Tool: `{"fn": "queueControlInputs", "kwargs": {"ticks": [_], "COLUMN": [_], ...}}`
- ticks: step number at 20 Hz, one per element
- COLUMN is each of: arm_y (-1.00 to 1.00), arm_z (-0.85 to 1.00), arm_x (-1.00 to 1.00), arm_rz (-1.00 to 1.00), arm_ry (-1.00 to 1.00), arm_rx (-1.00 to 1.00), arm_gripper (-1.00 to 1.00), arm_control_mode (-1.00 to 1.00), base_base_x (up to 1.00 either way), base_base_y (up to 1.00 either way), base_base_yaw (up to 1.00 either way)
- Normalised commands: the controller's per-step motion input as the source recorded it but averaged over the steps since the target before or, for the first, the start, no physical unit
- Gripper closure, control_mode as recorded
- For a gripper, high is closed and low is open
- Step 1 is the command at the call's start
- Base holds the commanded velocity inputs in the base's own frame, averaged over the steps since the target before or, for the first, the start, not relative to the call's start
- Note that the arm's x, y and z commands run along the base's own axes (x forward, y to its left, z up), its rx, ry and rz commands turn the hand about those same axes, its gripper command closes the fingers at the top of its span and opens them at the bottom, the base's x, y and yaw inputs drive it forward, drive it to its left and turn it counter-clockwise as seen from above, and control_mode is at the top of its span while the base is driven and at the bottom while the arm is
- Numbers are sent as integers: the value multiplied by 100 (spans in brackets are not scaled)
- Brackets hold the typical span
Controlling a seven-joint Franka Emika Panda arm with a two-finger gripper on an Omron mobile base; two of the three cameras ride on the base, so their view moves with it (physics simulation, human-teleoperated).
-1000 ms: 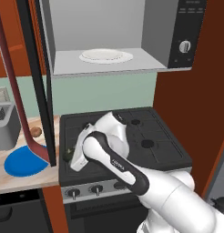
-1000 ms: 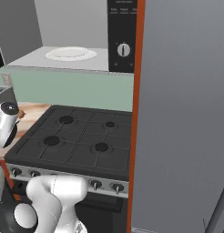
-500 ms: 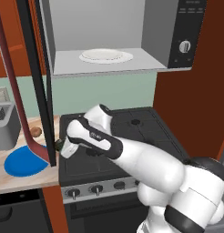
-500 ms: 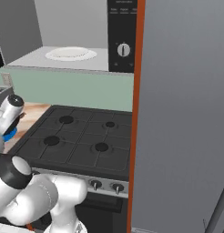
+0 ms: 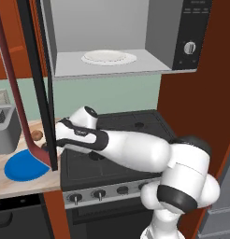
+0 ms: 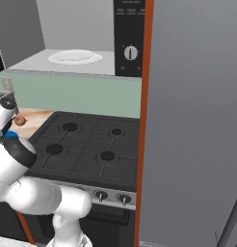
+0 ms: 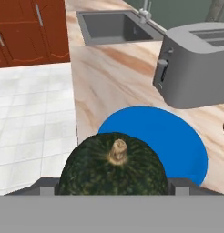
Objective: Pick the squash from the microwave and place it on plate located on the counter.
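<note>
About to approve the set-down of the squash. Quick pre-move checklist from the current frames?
1. Squash in the gripper: ok, it sits at the bottom of the hand view where the fingertips would be.
2. Plate in sight beyond the squash: ok, blue plate on the counter.
3. Plate surface free: ok for the visible part; the near edge is hidden by the squash.
4. Toaster clear of the plate: ok, it stands beside it, apart.
5. Small brown object off the plate: ok, it lies on the counter behind it.
6. Squash centred over the plate: cannot tell; the microwave door hides the gripper in the left base view.
</note>
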Motion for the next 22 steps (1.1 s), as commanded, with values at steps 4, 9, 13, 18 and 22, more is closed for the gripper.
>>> {"fn": "queueControlInputs", "kwargs": {"ticks": [4,9,13,18,22], "arm_y": [30,8,5,10,15], "arm_z": [-23,-23,-36,-31,-27], "arm_x": [9,15,24,21,23], "arm_rz": [-1,-11,-6,-1,0], "arm_ry": [0,0,0,0,0], "arm_rx": [0,-3,-2,-2,-1], "arm_gripper": [100,100,100,100,100], "arm_control_mode": [-100,-100,-100,-100,-100], "base_base_x": [0,0,0,0,0], "base_base_y": [0,0,0,0,0], "base_base_yaw": [0,0,0,0,0]}}
